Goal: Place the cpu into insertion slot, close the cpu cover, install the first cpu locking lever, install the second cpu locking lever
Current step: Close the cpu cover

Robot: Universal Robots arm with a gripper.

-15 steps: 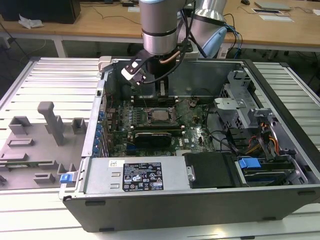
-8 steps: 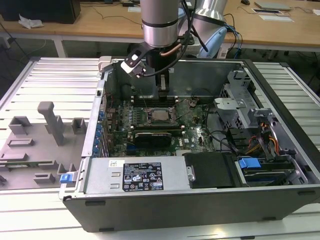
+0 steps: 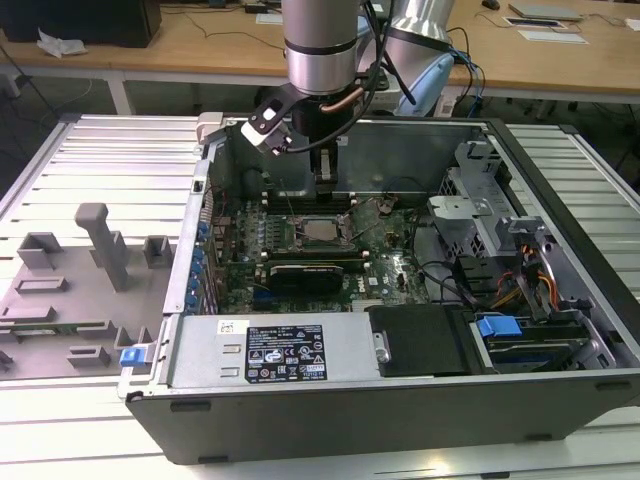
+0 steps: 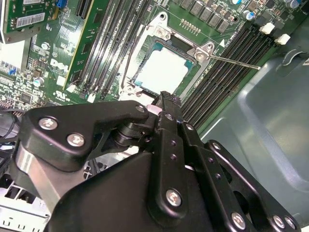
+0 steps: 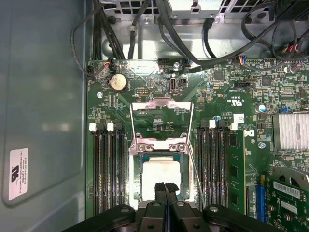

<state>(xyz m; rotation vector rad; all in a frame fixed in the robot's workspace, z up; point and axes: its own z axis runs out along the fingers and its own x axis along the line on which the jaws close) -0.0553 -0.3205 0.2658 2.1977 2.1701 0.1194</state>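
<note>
Starting at the exterior view's left: a bunch of grey holders [image 3: 100,245] sit on the slatted table [image 3: 110,140], just beside the open case [image 3: 400,425]. Inside the case, along its front edge, there's a silver box [image 3: 210,350] with a sticker, and behind that the green board [image 3: 400,255].

Around the middle the arm comes straight down and the gripper [image 3: 325,182] hangs just above the board. In the first wrist view its two fingers are pressed tight together at the tips, with nothing pinched between them as far as I can see. They sit over one edge of the cpu [image 5: 161,174]; can't tell if they touch it.

The cpu already lies flat in the slot [image 5: 136,166], pale top up. The cover [image 5: 162,103] isn't down. It's flipped up on the side of the slot away from the fingers, and you can see the board through its window. Memory slots [image 5: 104,169] run along both sides.

In the second wrist view one thin lever [image 4: 236,62] sticks out loose from a slot corner, across the memory slots toward the case wall.

Over on the exterior view's right are a drive cage [image 3: 465,215], a blue tab [image 3: 497,326] and a tangle of cables.
</note>
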